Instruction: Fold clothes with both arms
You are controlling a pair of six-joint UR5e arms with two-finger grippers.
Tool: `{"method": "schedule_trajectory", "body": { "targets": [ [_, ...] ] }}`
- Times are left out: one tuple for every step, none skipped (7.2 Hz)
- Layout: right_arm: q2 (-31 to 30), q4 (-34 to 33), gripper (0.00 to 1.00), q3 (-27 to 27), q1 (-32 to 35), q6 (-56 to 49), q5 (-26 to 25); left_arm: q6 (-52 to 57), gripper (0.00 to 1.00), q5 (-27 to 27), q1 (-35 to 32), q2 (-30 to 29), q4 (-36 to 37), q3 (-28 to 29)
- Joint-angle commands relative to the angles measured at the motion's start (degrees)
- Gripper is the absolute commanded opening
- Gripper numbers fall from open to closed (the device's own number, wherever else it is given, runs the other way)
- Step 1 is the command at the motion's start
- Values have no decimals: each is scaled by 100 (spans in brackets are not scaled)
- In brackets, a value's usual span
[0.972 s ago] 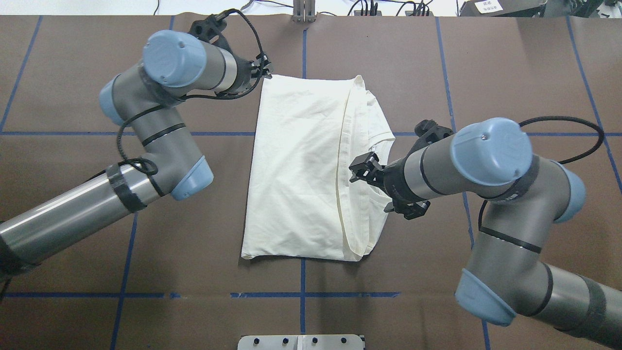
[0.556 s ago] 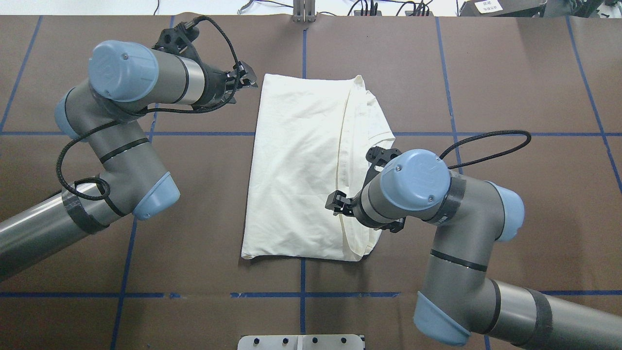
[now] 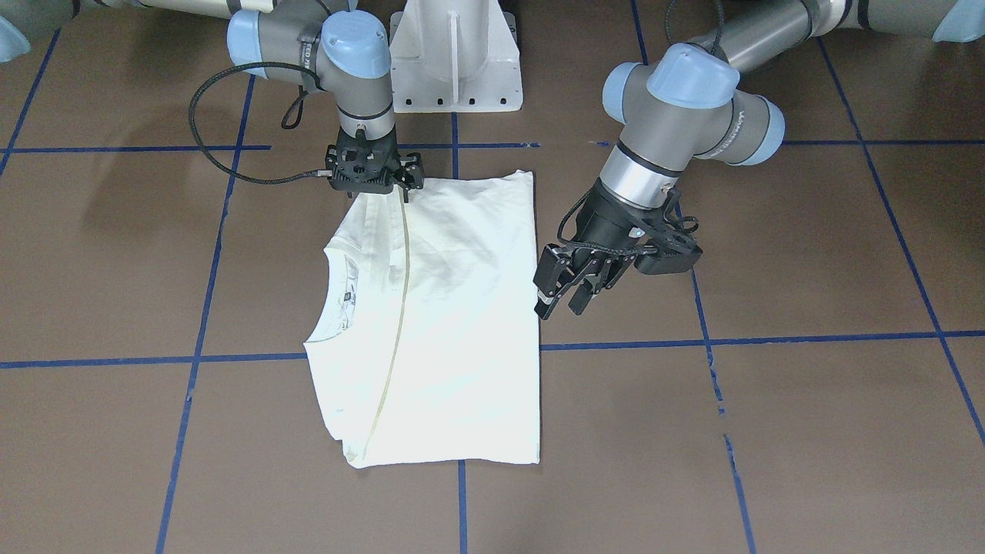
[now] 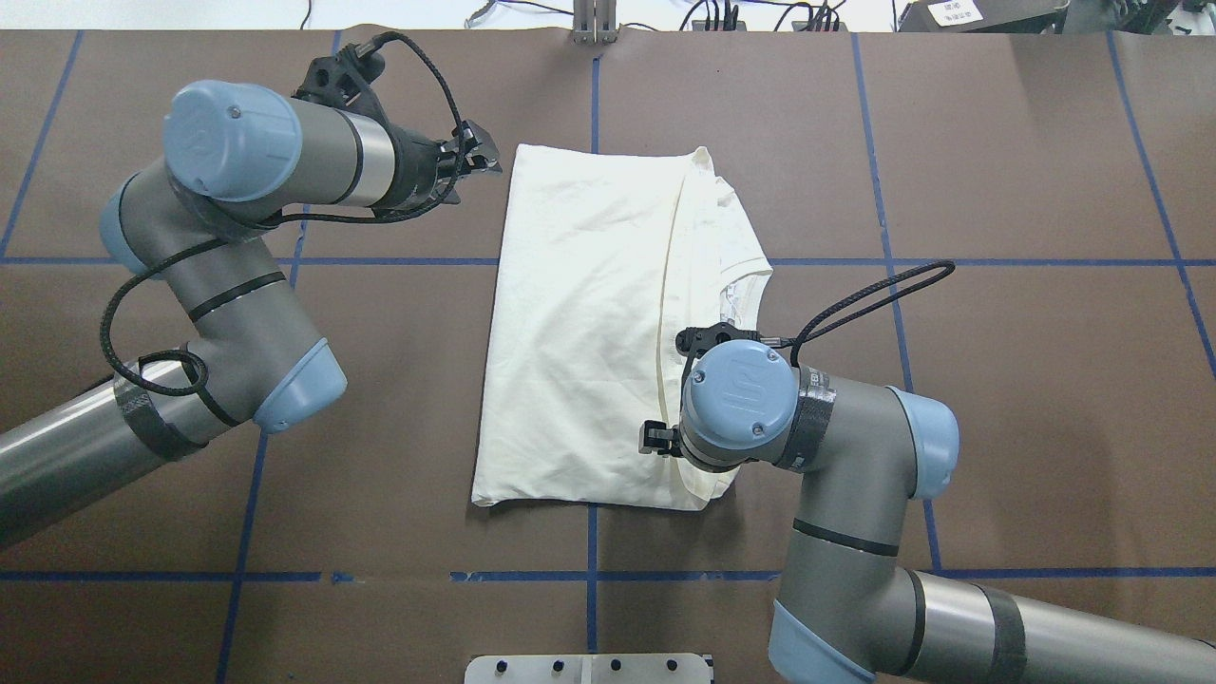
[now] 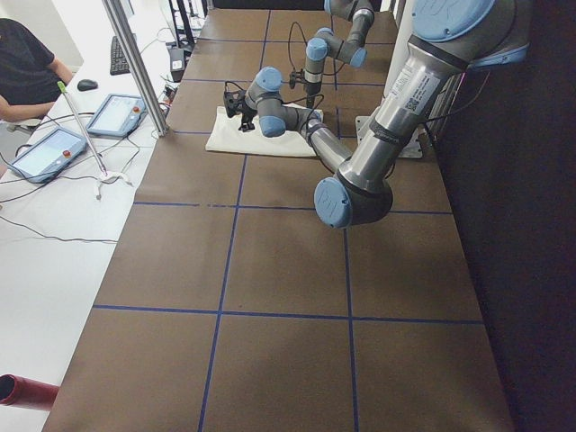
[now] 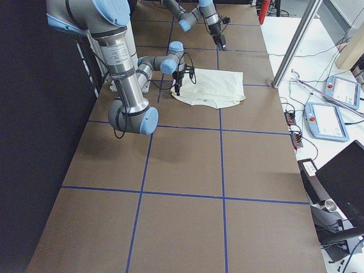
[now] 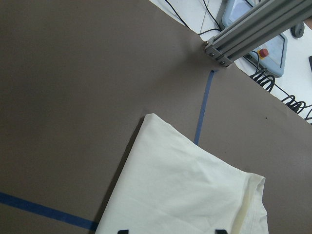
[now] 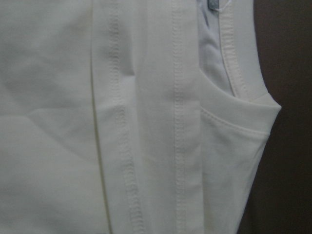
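Left pincer [image 3: 573, 288]: fingers spread, grasping nothing, hovering just off the left edge of the white T-shirt [image 4: 579, 332], not touching cloth. Right pincer [image 3: 377, 181]: pointing straight down, close over the layered hems at the shirt's corner nearest the robot; it's wide open. Shirt lies partly folded, flat, mid-desk [image 4: 997, 142]. You look to be setting grips for the next fold. Next, bring both pincers onto matching corners and pinch every layer before lifting.
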Motion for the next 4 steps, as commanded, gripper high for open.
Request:
{"method": "schedule_trajectory", "body": {
  "targets": [
    [-77,-225,100,-4,12,-320,-18,-16,67,-9,7,5,0,-70],
    [-208,-497,100,154,90,-635,-27,-16,67,0,7,-3,0,-88],
    [-688,-499,100,608,143,-838,-27,-24,67,0,7,-12,9,-97],
    [-963,-499,100,873,48,-806,-53,-24,67,0,7,-4,9,-132]
  ]
}}
